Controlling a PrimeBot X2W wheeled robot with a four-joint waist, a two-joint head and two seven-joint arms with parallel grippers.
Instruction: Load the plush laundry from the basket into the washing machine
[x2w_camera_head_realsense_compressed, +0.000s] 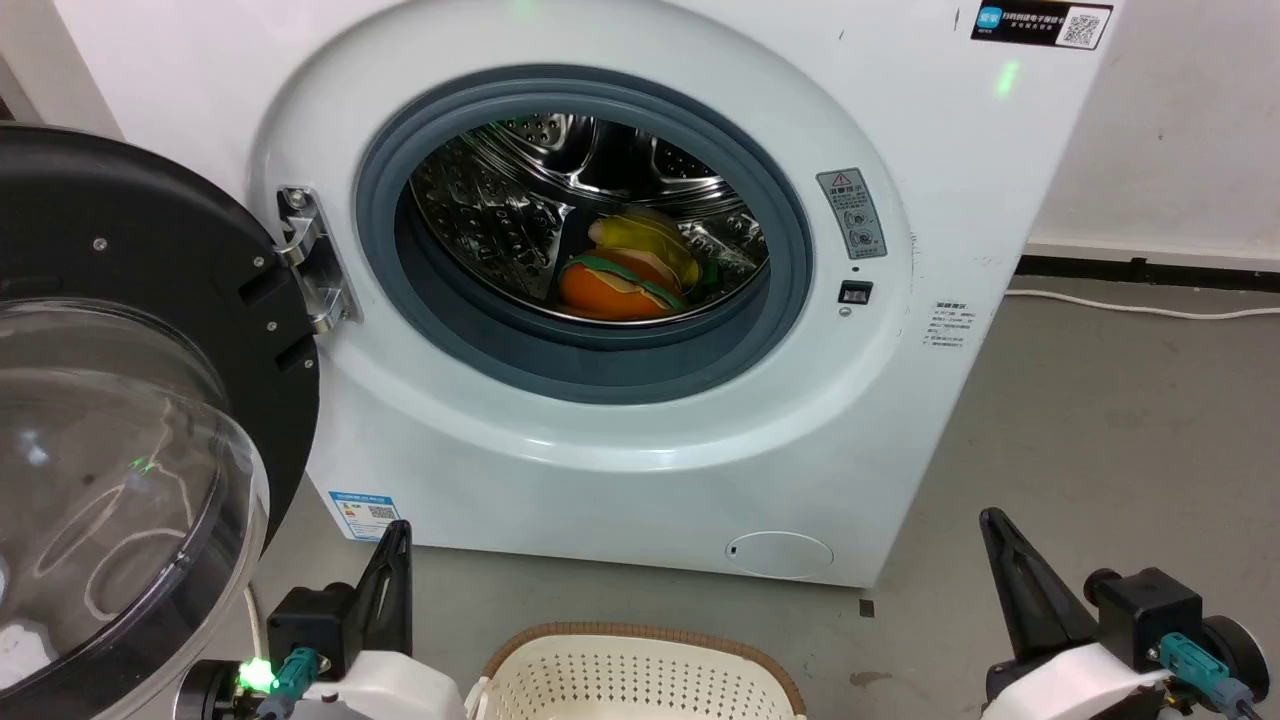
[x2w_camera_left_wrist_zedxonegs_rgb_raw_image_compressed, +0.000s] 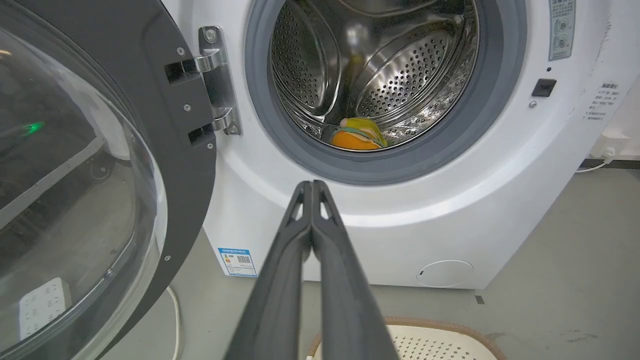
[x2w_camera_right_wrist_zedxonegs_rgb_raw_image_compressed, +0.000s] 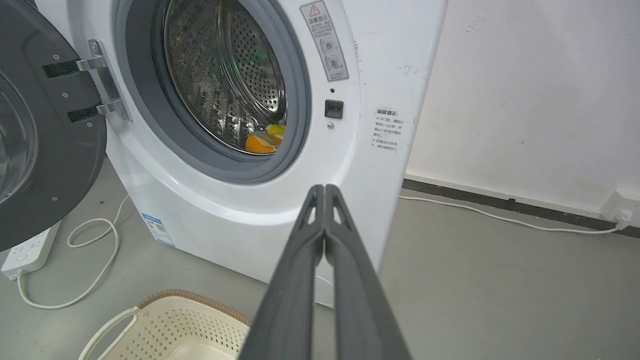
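The white washing machine (x2w_camera_head_realsense_compressed: 640, 470) stands in front of me with its black-rimmed clear door (x2w_camera_head_realsense_compressed: 130, 420) swung wide to the left. Inside the steel drum lies the plush laundry: an orange hamburger plush (x2w_camera_head_realsense_compressed: 610, 288) with a yellow-and-pink plush (x2w_camera_head_realsense_compressed: 650, 245) behind it, also seen as plush laundry (x2w_camera_left_wrist_zedxonegs_rgb_raw_image_compressed: 356, 137) and plush laundry (x2w_camera_right_wrist_zedxonegs_rgb_raw_image_compressed: 264, 141). The cream basket (x2w_camera_head_realsense_compressed: 640, 672) sits on the floor at the bottom centre, its visible part holding nothing. My left gripper (x2w_camera_left_wrist_zedxonegs_rgb_raw_image_compressed: 311, 184) is shut and holds nothing, low left of the basket. My right gripper (x2w_camera_right_wrist_zedxonegs_rgb_raw_image_compressed: 324, 187) is shut too, low right.
A white power strip (x2w_camera_right_wrist_zedxonegs_rgb_raw_image_compressed: 30, 247) and looping cable (x2w_camera_right_wrist_zedxonegs_rgb_raw_image_compressed: 95, 260) lie on the grey floor under the open door. Another white cable (x2w_camera_right_wrist_zedxonegs_rgb_raw_image_compressed: 500, 217) runs along the wall base to the right. Bare floor stretches right of the washer.
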